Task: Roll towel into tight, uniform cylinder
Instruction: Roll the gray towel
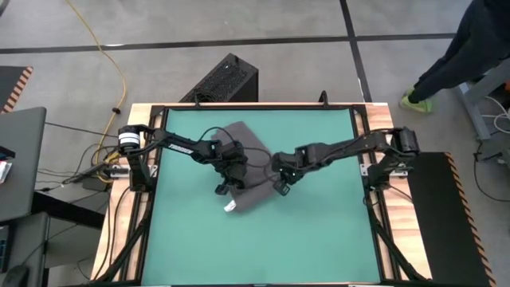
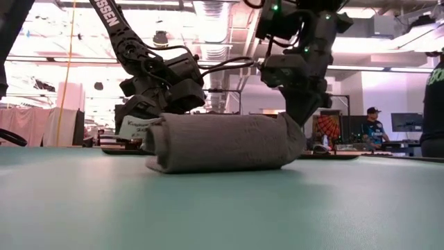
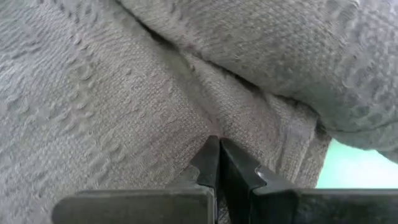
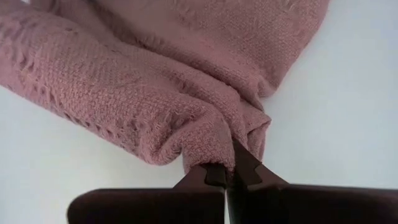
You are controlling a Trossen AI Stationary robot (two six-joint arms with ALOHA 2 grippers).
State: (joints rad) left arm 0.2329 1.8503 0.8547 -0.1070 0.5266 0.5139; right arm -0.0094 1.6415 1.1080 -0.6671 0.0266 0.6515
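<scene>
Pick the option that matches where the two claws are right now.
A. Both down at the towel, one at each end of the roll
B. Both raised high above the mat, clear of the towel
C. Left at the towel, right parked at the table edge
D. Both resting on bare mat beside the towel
A: the left claw and the right claw sit at opposite ends of the partly rolled towel, each pinched shut on its cloth.

Partial "SSEN" lettering on left arm (image 2: pixel 113 19).

Dark grey waffle-textured towel (image 1: pixel 249 171) with white tag, on teal mat (image 1: pixel 319 231).
</scene>
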